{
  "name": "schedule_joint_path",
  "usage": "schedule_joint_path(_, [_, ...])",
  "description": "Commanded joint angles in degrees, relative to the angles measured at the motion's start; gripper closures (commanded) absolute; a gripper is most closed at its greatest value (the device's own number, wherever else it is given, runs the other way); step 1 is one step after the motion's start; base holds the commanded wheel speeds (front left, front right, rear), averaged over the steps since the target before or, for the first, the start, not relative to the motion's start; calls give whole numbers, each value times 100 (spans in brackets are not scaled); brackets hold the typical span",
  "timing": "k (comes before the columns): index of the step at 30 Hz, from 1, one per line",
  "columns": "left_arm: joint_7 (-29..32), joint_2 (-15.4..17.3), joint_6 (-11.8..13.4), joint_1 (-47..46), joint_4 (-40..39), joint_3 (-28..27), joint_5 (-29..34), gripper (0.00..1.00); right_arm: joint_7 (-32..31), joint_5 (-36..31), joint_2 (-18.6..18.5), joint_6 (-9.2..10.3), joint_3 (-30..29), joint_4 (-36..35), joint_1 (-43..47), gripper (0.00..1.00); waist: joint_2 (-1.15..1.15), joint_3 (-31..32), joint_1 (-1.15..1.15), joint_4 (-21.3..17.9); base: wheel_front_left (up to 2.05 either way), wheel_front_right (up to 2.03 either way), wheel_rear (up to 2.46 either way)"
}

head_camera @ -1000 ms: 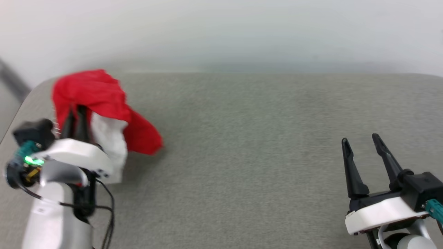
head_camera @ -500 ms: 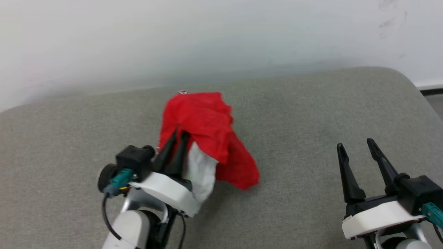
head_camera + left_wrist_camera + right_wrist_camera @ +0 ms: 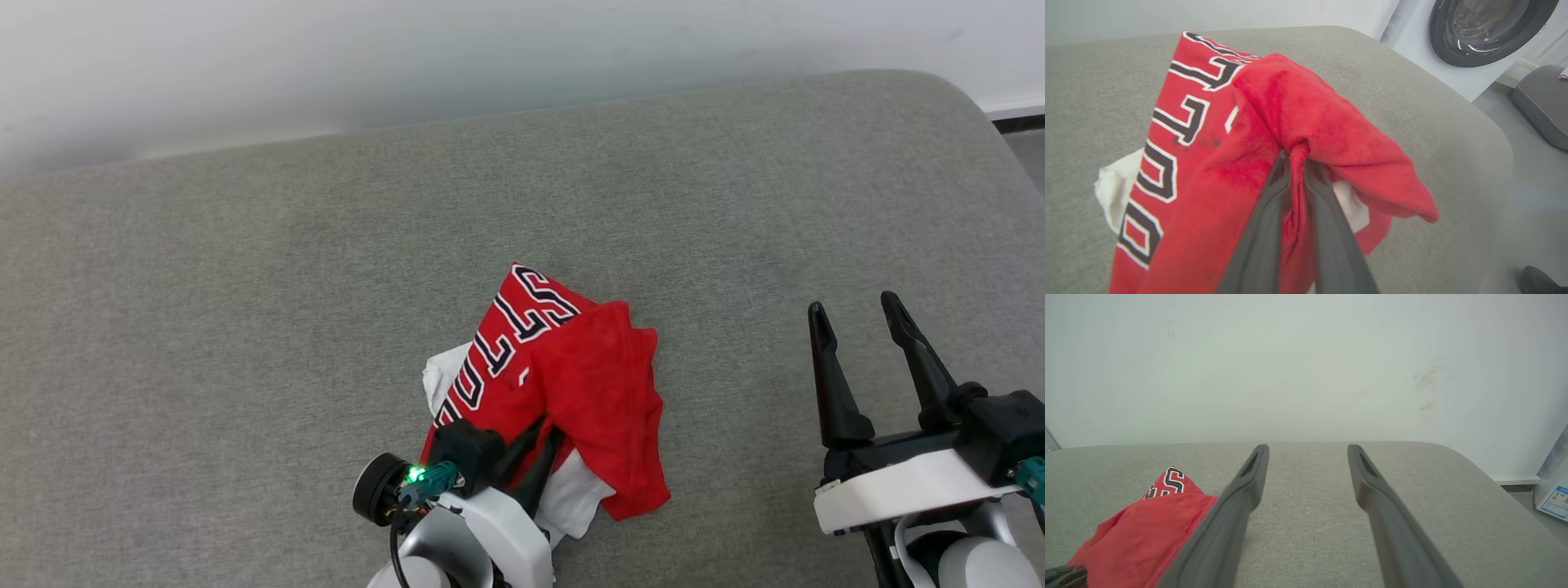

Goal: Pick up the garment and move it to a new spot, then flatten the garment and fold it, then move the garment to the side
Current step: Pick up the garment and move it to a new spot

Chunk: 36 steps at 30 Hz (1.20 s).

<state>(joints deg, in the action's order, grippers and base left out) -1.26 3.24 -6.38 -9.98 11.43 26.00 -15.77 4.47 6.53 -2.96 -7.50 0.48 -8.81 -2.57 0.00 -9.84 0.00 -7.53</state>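
The garment (image 3: 563,384), a red jersey with white sleeve cloth and dark white-outlined letters, lies bunched on the grey cushioned surface (image 3: 245,286) near its front middle. My left gripper (image 3: 545,433) is shut on a fold of its red cloth; in the left wrist view the fold (image 3: 1296,157) is pinched between the two fingers. White sleeve cloth (image 3: 575,498) pokes out beneath. To the right, my right gripper (image 3: 853,314) stands open and holds nothing, apart from the garment (image 3: 1143,535), which shows at its lower left.
A pale wall (image 3: 490,49) runs behind the surface. The surface's rounded right edge (image 3: 992,131) drops to the floor. A washing machine door (image 3: 1486,28) and a grey seat (image 3: 1541,102) stand beyond that edge. A dark shoe (image 3: 1537,281) shows low on the floor.
The camera has swung. My left gripper has carried the garment toward the front middle and lowered it onto the surface, letters now showing. The right gripper stays open and still.
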Motion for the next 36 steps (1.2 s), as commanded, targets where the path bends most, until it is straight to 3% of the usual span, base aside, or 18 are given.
schedule_joint_path(1, [-47,17,-31,-128,148,102,0,62,34,8,13,2,-20,41,-79,0,0,-30,0,54,0,0,0])
schedule_joint_path(2, [-89,14,-43,-166,190,152,-11,0,45,2,12,2,-36,61,-79,0,0,-11,0,79,0,0,0])
schedule_joint_path(10, [-540,11,-5,-225,37,245,-58,0,27,7,13,2,-61,199,124,0,0,459,0,268,0,0,0])
schedule_joint_path(19, [-1081,136,576,15,-284,-287,-45,0,-98,25,14,2,-47,176,386,0,0,848,0,394,0,0,0])
schedule_joint_path(30, [-1371,670,1155,631,-286,-1211,-31,0,-242,92,13,2,3,96,690,0,0,1122,0,523,0,0,0])
schedule_joint_path(36, [-1388,929,1217,935,-376,-1495,-86,0,-288,110,13,2,-2,63,789,0,0,1195,0,559,0,0,0])
